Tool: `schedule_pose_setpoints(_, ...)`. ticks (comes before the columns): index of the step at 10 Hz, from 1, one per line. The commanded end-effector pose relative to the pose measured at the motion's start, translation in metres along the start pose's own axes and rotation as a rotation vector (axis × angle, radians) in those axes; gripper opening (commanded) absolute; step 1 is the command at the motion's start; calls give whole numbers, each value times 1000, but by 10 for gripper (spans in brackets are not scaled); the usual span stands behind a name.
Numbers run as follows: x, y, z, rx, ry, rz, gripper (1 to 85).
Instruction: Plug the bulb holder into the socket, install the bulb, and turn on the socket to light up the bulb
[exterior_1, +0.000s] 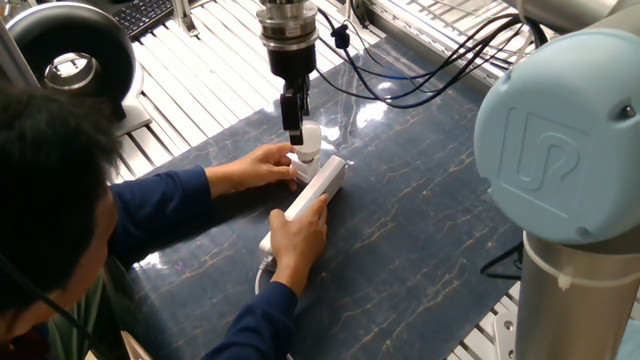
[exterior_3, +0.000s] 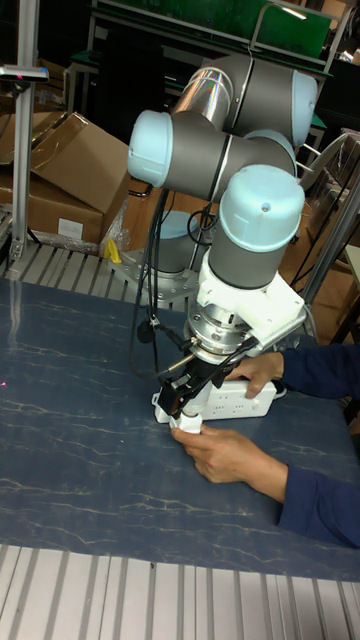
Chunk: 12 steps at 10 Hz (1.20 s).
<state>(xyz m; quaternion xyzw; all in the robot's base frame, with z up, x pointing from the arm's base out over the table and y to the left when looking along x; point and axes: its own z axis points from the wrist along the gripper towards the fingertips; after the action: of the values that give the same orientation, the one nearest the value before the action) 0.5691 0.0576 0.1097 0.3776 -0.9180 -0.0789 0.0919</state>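
Observation:
The socket lies on the dark marbled mat, a long white strip held down by one of a person's hands. My gripper points straight down over the strip's far end. It looks shut on the bulb, a small white piece with a rounded top that stands upright at that end. The bulb holder is hidden under the bulb and behind the person's fingertips.
The person leans in from the left, one hand on the strip's middle and the other at its far end. Black cables hang from my wrist. The arm's large blue joint fills the right foreground. Metal slats surround the mat.

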Motion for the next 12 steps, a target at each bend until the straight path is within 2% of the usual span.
schedule_pose_setpoints(1, -3, 5, -4, 2, 4, 20, 850)
schedule_pose_setpoints(3, -3, 21, -7, 3, 13, 48, 850)
schedule_pose_setpoints(4, -5, 25, -7, 16, 10, 31, 850)
schedule_pose_setpoints(5, -7, 25, -11, 44, 10, -20, 850)
schedule_pose_setpoints(7, -17, 20, -22, 143, 9, -209, 827)
schedule_pose_setpoints(9, -23, 24, -32, 187, 27, -348, 727)
schedule_pose_setpoints(10, -31, 30, -35, 200, 13, -418, 727)
schedule_pose_setpoints(11, -40, 39, -36, 195, -21, -461, 727)
schedule_pose_setpoints(12, -43, 36, -37, 214, -30, -522, 743)
